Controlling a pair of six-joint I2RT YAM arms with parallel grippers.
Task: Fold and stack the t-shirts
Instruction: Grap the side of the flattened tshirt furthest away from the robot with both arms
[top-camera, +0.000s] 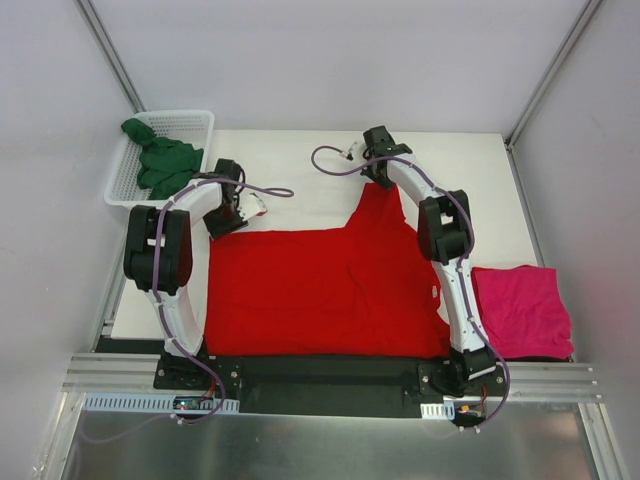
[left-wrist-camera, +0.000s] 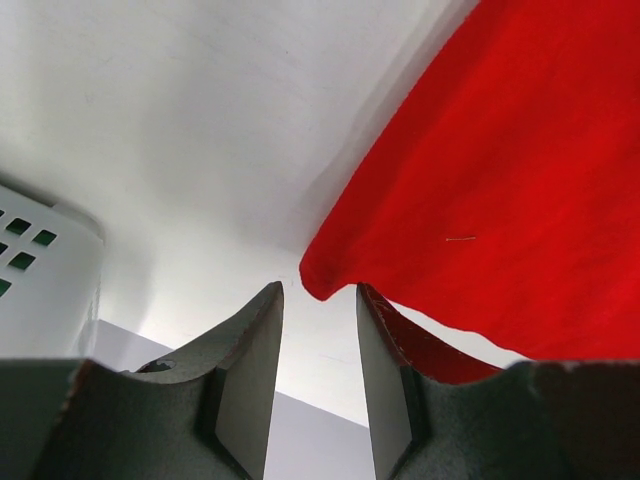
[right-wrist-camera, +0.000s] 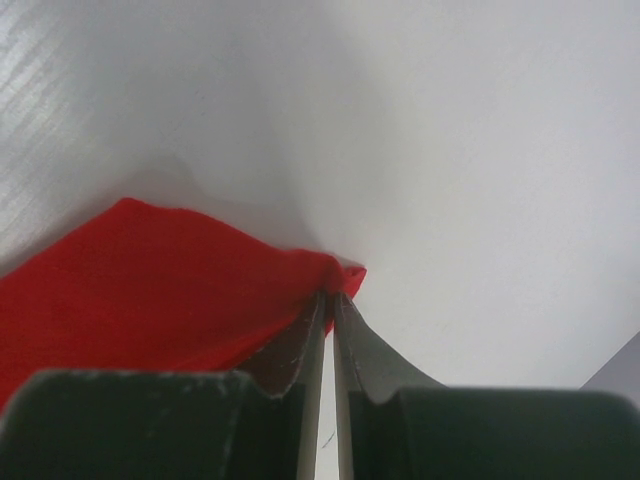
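The bright red t-shirt (top-camera: 320, 290) lies spread flat over the middle of the table, with one part drawn toward the far side. My right gripper (top-camera: 378, 168) is shut on that far tip, and the right wrist view shows the red cloth (right-wrist-camera: 150, 290) bunched between the tips of the gripper (right-wrist-camera: 333, 292). My left gripper (top-camera: 232, 213) is at the shirt's far left corner. In the left wrist view that gripper (left-wrist-camera: 318, 300) is open, with the red corner (left-wrist-camera: 322, 275) just beyond its tips. The magenta-pink t-shirt (top-camera: 522, 310) lies folded at the right. The dark green t-shirt (top-camera: 160, 165) is crumpled in the basket.
The white mesh basket (top-camera: 185, 123) stands at the far left, off the table's corner, and its wall (left-wrist-camera: 40, 270) appears at the left of the left wrist view. Bare white table (top-camera: 470, 180) extends beyond the red shirt. Frame posts rise at both far corners.
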